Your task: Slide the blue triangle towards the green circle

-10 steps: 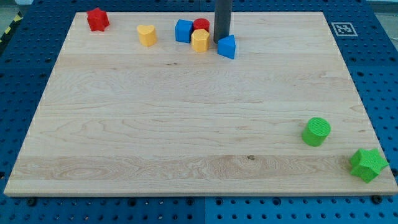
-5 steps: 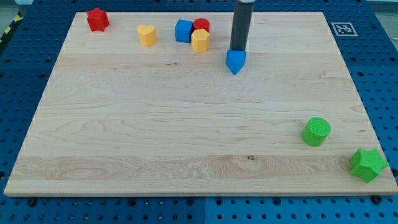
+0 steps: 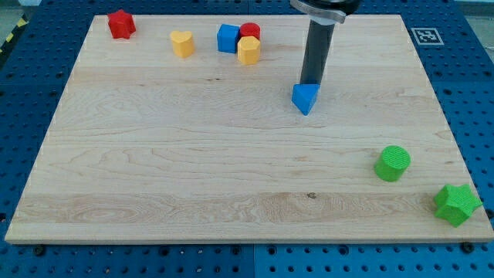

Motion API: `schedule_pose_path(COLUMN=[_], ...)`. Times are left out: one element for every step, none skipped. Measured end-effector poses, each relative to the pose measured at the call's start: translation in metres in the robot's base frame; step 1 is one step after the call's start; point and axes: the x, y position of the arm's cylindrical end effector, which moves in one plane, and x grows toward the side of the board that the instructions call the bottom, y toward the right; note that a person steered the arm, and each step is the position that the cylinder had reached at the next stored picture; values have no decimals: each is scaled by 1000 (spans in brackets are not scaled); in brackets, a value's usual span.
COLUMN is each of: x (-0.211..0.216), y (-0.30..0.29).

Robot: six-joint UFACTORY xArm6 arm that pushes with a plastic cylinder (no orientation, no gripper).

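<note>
The blue triangle [image 3: 306, 98] lies on the wooden board, right of centre in the upper half. My tip [image 3: 310, 83] touches its upper edge, with the dark rod rising toward the view's top. The green circle [image 3: 393, 163] sits toward the lower right, well apart from the triangle, down and to the right of it.
A green star [image 3: 456, 204] lies at the lower right corner. A blue cube [image 3: 228, 38], a red cylinder [image 3: 250, 32] and a yellow block [image 3: 248, 50] cluster at the top centre. A yellow heart [image 3: 182, 43] and a red star [image 3: 120, 24] lie at top left.
My tip has moved down and to the right, pushing the blue triangle away from the top cluster toward the green circle. The other blocks have not moved.
</note>
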Motion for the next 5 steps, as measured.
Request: schedule_pose_path(x=[3,21,32,25,24], y=[0,0,-2,-16,-37])
